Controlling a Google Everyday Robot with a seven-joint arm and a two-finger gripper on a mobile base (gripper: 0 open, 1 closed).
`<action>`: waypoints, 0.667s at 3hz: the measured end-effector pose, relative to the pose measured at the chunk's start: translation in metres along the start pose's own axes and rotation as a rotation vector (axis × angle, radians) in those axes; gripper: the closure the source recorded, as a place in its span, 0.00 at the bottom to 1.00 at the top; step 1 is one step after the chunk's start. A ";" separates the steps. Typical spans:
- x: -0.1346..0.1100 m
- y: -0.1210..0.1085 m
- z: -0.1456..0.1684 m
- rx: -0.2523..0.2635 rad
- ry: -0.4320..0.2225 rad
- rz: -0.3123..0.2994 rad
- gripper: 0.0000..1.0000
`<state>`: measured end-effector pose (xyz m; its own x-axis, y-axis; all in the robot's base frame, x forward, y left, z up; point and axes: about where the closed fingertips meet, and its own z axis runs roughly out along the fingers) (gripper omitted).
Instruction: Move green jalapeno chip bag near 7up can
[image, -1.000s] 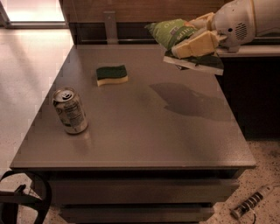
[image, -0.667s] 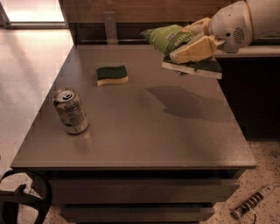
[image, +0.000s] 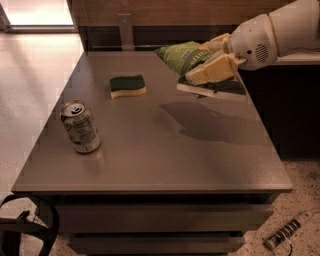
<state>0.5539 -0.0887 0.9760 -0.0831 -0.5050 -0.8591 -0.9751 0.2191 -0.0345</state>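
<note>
Camera view: gripper (image: 197, 62) up at 2 o'clock, jaws pinching the bag (image: 177, 56).
Can (image: 80, 126) stands way over at 8 o'clock on the table (image: 200, 160), sponge (image: 127, 85) around 11.

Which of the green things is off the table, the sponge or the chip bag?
The green jalapeno chip bag: the gripper holds it in the air above the far right of the table. The sponge lies flat on it.
</note>
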 end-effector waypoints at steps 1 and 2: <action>0.006 0.026 0.022 -0.022 0.072 0.022 1.00; 0.008 0.050 0.051 -0.067 0.113 0.040 1.00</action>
<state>0.5146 -0.0395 0.9415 -0.1410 -0.5890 -0.7958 -0.9818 0.1868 0.0357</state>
